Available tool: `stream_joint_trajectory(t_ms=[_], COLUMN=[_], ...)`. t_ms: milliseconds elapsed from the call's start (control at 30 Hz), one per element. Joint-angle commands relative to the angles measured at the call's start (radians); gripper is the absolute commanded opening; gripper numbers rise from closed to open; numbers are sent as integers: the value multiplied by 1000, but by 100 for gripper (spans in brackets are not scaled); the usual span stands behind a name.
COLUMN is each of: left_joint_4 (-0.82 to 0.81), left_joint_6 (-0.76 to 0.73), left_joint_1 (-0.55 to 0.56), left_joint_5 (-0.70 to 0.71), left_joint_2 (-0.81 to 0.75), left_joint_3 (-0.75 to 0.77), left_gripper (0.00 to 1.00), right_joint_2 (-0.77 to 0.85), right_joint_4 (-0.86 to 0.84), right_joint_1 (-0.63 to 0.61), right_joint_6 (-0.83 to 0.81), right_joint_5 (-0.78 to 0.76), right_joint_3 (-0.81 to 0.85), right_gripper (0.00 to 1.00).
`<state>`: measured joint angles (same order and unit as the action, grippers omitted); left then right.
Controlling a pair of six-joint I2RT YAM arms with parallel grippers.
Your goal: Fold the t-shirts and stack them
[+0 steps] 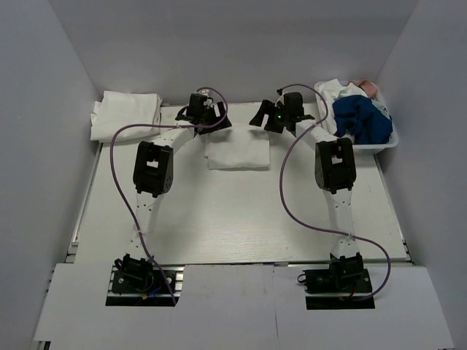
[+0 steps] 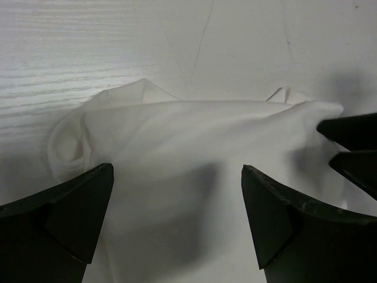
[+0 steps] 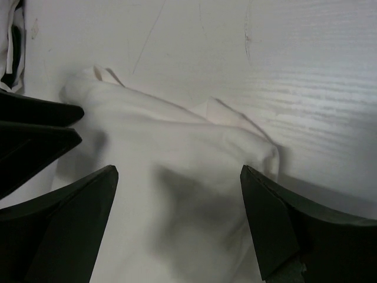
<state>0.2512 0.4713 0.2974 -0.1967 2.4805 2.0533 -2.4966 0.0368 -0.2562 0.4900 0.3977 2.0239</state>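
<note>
Top external view showed a folded white t-shirt (image 1: 238, 153) lying just above mid-frame on the table (image 1: 219, 226); the left gripper (image 1: 208, 117) and right gripper (image 1: 271, 117) hung over its far corners, jaws spread wide and holding nothing, the left one probably about to close on the shirt. A pile of folded t-shirts (image 1: 125, 114) sat at upper left, likely where the stack belongs; a basket (image 1: 379, 146) of clothes waited at upper right.

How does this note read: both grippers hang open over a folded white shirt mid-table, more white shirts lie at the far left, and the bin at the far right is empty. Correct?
Not quite: the bin is not empty. It holds a blue garment and some white cloth, as the top external view shows. The rest stands.
</note>
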Motion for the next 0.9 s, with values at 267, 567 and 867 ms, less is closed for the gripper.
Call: stream_joint_trajectory(t_ms=[267, 567, 867], left_joint_4=[225, 226, 249], left_joint_6=[-76, -86, -106], left_joint_1=[13, 13, 22], left_joint_5=[172, 141, 105], left_joint_2=[-311, -309, -194], left_joint_3=[-128, -263, -211], left_gripper=[100, 100, 98], right_joint_2=[724, 1096, 1260], right_joint_4=[-212, -305, -305], right_joint_1=[-18, -26, -25], right_joint_6=[-36, 10, 22], right_joint_5=[-83, -137, -170], right_joint_3=[-739, -1208, -1402], right_gripper=[90, 90, 90])
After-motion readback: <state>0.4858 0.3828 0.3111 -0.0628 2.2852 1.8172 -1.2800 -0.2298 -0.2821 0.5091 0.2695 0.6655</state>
